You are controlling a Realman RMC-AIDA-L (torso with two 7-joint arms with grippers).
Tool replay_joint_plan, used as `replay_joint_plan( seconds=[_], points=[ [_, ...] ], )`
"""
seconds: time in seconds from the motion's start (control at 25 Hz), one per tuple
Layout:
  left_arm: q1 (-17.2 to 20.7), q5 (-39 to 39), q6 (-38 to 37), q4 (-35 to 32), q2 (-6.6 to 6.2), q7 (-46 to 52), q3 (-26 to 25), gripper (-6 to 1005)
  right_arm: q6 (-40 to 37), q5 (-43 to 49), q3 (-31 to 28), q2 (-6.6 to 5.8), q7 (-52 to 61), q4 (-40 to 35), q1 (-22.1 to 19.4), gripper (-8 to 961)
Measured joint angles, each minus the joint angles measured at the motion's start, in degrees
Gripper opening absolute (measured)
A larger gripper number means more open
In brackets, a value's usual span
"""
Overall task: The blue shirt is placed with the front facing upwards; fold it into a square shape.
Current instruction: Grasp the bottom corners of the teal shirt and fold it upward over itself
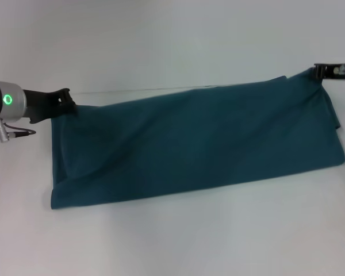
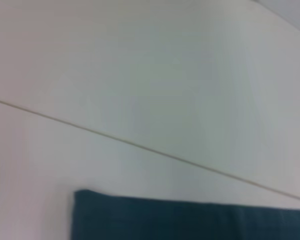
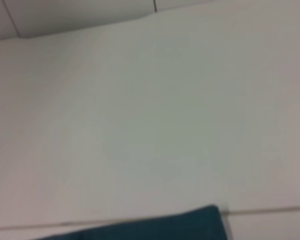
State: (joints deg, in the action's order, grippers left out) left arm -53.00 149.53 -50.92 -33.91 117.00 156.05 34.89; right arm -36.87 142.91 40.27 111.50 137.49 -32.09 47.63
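Observation:
The blue shirt (image 1: 195,144) lies on the white table as a long teal band, plain cloth up, slanting from near left to far right. My left gripper (image 1: 66,102) is shut on its far left corner. At the far right corner, my right gripper (image 1: 318,71) is shut on the cloth, which rises in a peak to it. The far edge runs straight and taut between the two. A strip of the blue shirt (image 2: 190,220) shows in the left wrist view. The right wrist view shows an edge of the blue shirt (image 3: 160,227). No print shows.
The white table (image 1: 172,34) spreads all around the shirt. A thin seam line (image 2: 140,145) crosses the tabletop just beyond the shirt's far edge. A panel joint (image 3: 90,26) shows at the table's far side.

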Motion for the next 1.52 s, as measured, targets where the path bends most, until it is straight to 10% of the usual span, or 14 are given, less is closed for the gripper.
replay_joint_plan(
  seconds=[0.52,1.52],
  points=[
    [-0.3,0.4,3.4,0.2,0.09,1.3,0.3,27,10.3,3.9,4.6,-0.34,-1.1,6.9,6.4,85],
    [-0.2,-0.9,9.4,0.1,1.21,0.6,0.3,27,11.0,3.9,4.6,-0.42,-0.8,7.6,5.7,131]
  ],
)
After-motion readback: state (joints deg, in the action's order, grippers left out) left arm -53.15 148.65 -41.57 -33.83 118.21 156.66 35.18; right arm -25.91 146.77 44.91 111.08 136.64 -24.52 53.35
